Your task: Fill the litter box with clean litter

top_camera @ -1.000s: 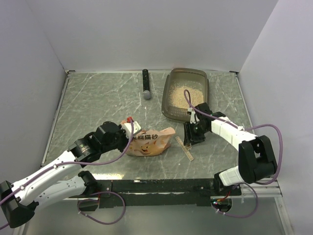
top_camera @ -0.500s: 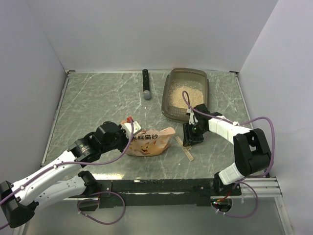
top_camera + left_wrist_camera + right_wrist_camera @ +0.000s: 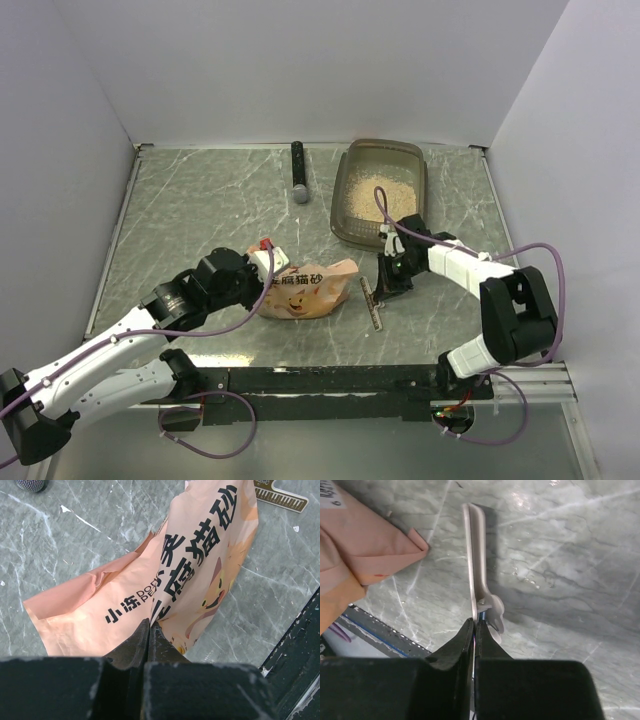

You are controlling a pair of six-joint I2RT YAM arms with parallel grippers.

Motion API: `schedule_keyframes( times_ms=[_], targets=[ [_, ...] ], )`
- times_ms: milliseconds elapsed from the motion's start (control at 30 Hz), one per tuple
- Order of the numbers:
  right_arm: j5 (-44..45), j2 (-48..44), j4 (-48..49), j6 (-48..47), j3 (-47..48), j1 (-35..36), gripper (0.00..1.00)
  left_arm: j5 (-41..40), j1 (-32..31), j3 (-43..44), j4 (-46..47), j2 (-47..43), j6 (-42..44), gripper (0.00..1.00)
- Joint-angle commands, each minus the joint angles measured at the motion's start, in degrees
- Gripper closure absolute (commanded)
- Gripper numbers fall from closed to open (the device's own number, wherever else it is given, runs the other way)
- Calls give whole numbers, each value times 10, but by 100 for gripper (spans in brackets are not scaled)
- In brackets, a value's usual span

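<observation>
Granules of clean litter [image 3: 385, 193] are lying in the litter box [image 3: 341, 200] at upper right; pouring seems done. My left fingers [image 3: 141, 641] are pinching the orange pouch [image 3: 200, 570], my right fingers [image 3: 466, 636] are clamping the bag clip [image 3: 474, 555]; resealing probably needs it carried to the pouch's mouth.

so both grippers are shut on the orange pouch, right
Not quite. The left gripper is shut on the orange pouch, but the right gripper is shut on the long beige clip beside the pouch, not on the pouch itself. The right wrist view shows this.
</observation>
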Motion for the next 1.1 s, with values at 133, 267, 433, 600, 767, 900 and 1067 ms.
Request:
schedule_keyframes(
  times_ms=[133,267,433,600,767,900,1067],
  targets=[
    [53,-73,2,6,13,16,100,-22,1,32,42,-2,-11,79],
    [77,-131,-45,5,56,37,100,-6,1,57,26,3,-8,62],
    [130,-200,-101,2,119,67,100,8,1,121,-16,13,-13,53],
    [215,-246,-174,-11,212,126,100,20,2,192,-41,30,-47,51],
    [230,-293,-191,-31,287,185,100,44,2,231,-45,63,-124,54],
    [157,-308,-190,-40,319,226,100,103,1,218,20,61,-180,53],
    [73,-326,-167,-34,333,254,100,223,1,149,154,22,-224,50]
  ],
)
